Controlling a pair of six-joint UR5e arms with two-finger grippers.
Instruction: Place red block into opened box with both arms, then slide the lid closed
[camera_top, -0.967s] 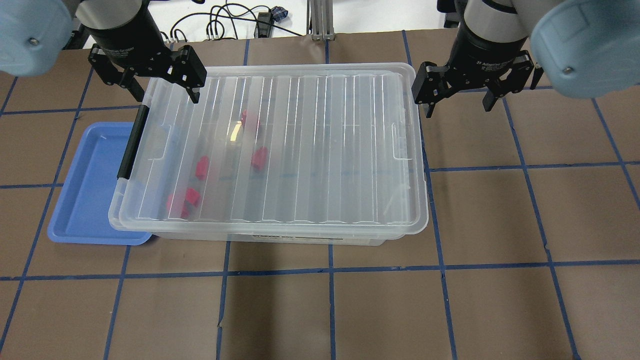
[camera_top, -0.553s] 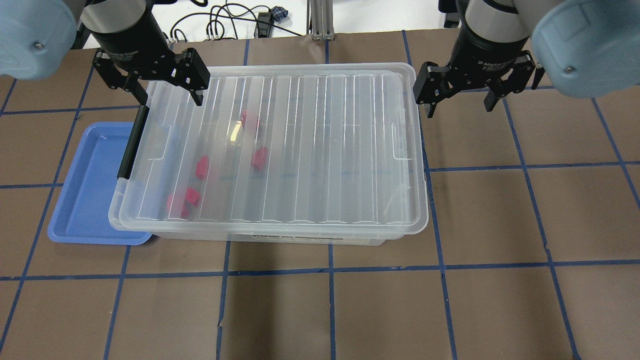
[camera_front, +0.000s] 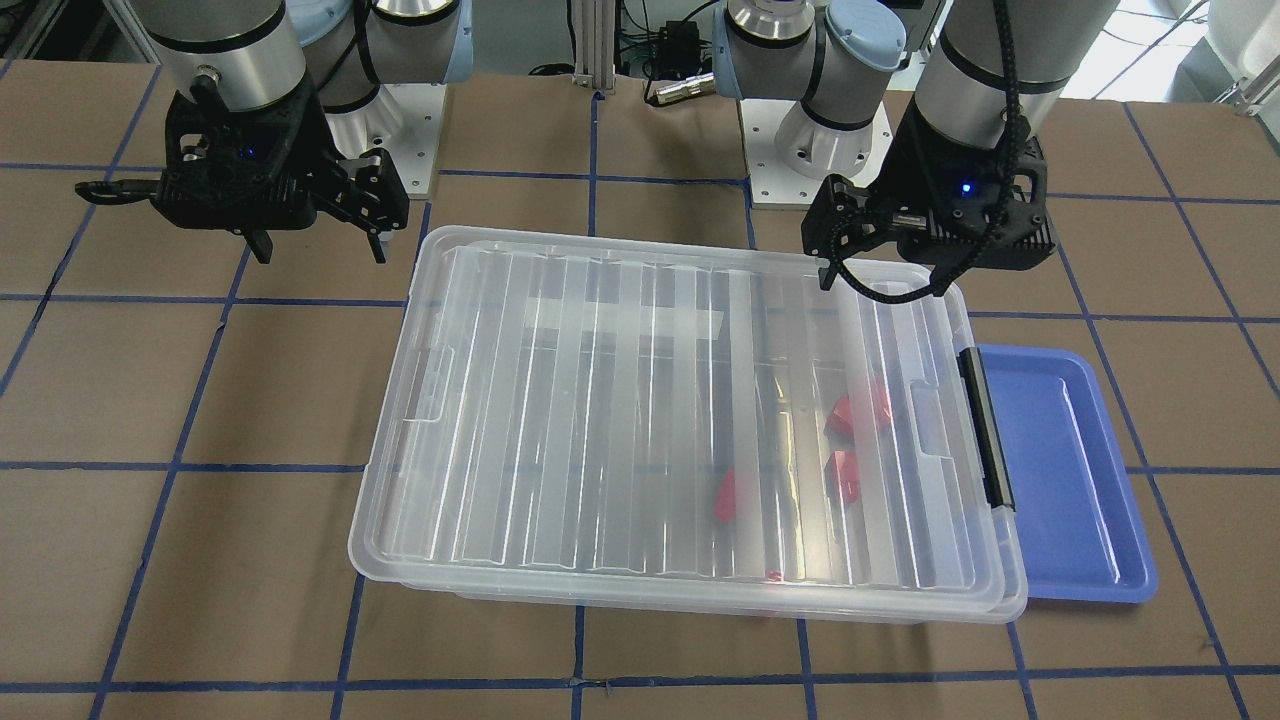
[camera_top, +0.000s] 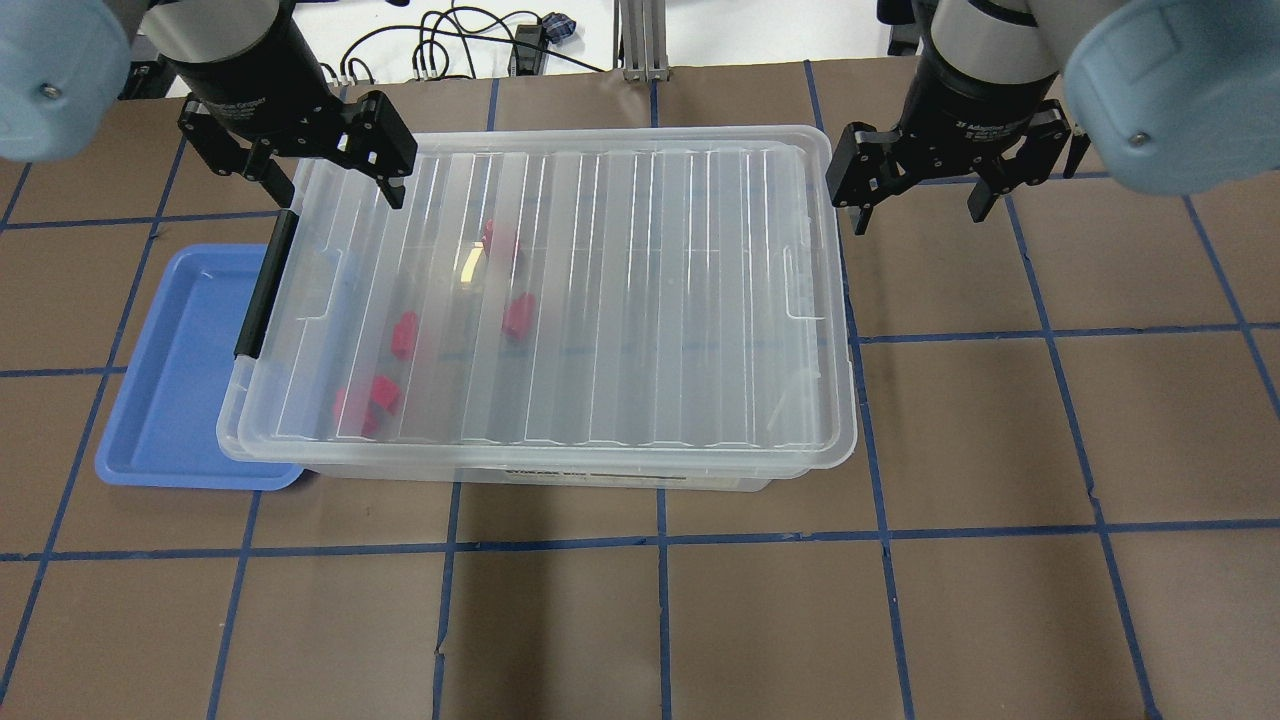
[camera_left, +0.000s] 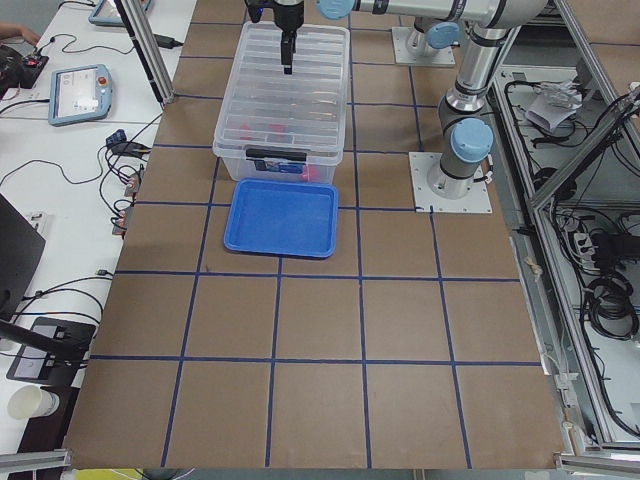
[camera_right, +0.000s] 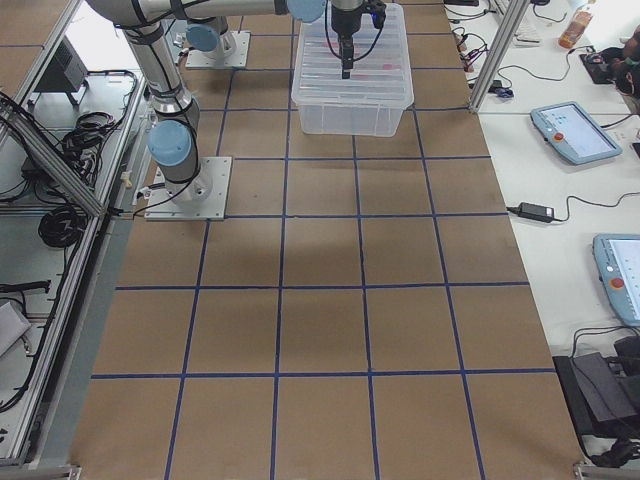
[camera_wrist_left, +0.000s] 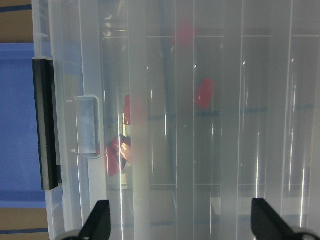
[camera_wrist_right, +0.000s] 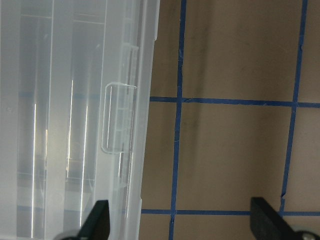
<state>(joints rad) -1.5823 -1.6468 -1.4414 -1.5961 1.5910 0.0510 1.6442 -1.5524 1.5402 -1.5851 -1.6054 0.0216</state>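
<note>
The left gripper (camera_top: 335, 192) — over a far corner of the lid (camera_top: 600, 300) — and the right gripper (camera_top: 917, 220), beside the box (camera_top: 600, 478), both gaped empty. 1 finger might drag the lid open.

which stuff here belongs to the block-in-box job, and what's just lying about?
Job:
- box
- lid, on the box
- red blocks, inside
- left gripper, open
- right gripper, open

Lying about:
- blue tray, at the box's latch end
- cables, beyond the table
- tablet
- paper cup
</note>
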